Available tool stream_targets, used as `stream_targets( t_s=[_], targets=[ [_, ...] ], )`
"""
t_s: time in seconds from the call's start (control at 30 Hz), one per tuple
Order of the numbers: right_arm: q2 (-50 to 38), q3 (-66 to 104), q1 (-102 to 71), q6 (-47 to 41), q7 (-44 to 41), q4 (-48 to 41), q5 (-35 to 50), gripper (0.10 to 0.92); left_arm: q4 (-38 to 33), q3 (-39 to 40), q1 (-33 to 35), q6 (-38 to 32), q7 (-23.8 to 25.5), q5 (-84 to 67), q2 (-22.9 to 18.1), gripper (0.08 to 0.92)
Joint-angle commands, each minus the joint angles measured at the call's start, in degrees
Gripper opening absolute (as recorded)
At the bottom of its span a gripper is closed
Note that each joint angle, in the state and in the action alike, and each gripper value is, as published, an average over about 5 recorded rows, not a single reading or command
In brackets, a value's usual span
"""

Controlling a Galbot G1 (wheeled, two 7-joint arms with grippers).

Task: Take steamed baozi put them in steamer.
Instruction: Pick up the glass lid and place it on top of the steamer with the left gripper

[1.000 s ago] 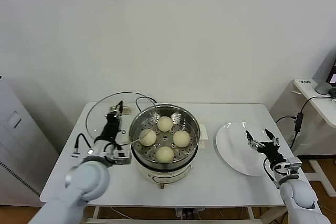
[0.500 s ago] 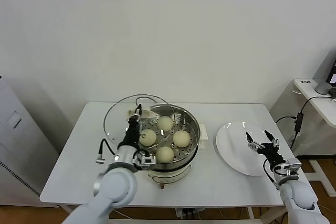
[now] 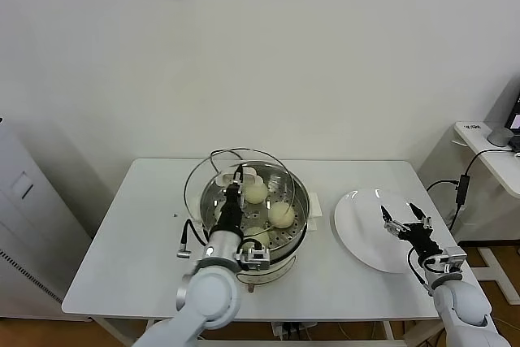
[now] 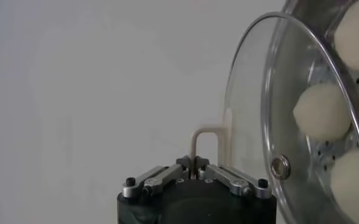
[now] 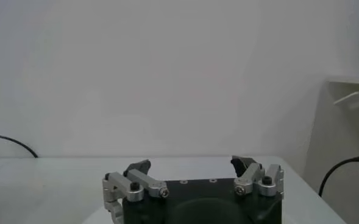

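Observation:
The steel steamer (image 3: 301,203) stands mid-table on its cream base. Three baozi show inside it: one at the back (image 3: 257,193), one to the right (image 3: 281,214), one at the front (image 3: 259,237). My left arm hides the spot on the steamer's left side. My left gripper (image 3: 234,188) is shut on the white handle (image 4: 205,136) of the round glass lid (image 3: 199,182) and holds it tilted over the steamer's left half. In the left wrist view the gripper (image 4: 195,163) shows next to the lid (image 4: 252,103) and the baozi (image 4: 322,111). My right gripper (image 3: 406,223) is open and empty above the white plate (image 3: 363,233); it also shows in the right wrist view (image 5: 191,165).
A black cord (image 3: 216,156) loops behind the steamer. Bare white table (image 3: 130,233) lies to the left. A side desk with cables (image 3: 479,140) stands off the table's right edge. A white wall is behind.
My left gripper has carried the glass lid rightward, from left of the steamer to over its left half. The right gripper has not moved.

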Motion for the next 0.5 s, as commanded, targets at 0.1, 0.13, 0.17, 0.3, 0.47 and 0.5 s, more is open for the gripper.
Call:
stream_targets(
  t_s=[0.1,0.13,0.17,0.3,0.47,0.5],
  targets=[
    [0.17,0.12,-0.05,0.13,-0.12,-0.27,0.03,0.823,2.68,2.11,-0.07,-0.11,-0.39,1.78,-2.48,0.105],
    [0.2,0.13,-0.05,0.14,-0.13,-0.28,0.02,0.823,2.82,2.19,-0.06,-0.17,-0.44,1.79,-2.53,0.105],
    [0.23,0.13,-0.05,0.15,-0.14,-0.29,0.02,0.823,2.93,2.27,-0.02,-0.21,-0.49,1.8,-2.58,0.105],
    [0.28,0.14,-0.05,0.15,-0.16,-0.3,0.0,0.823,3.25,2.42,0.34,-0.36,-0.73,1.88,-2.79,0.105],
    [0.41,0.14,-0.04,0.16,-0.18,-0.32,-0.04,0.823,3.73,2.44,0.88,-0.66,-1.15,1.9,-3.02,0.105],
    [0.45,0.14,-0.05,0.16,-0.19,-0.32,-0.05,0.823,3.9,2.42,0.98,-0.77,-1.31,1.89,-3.06,0.105]
  ],
)
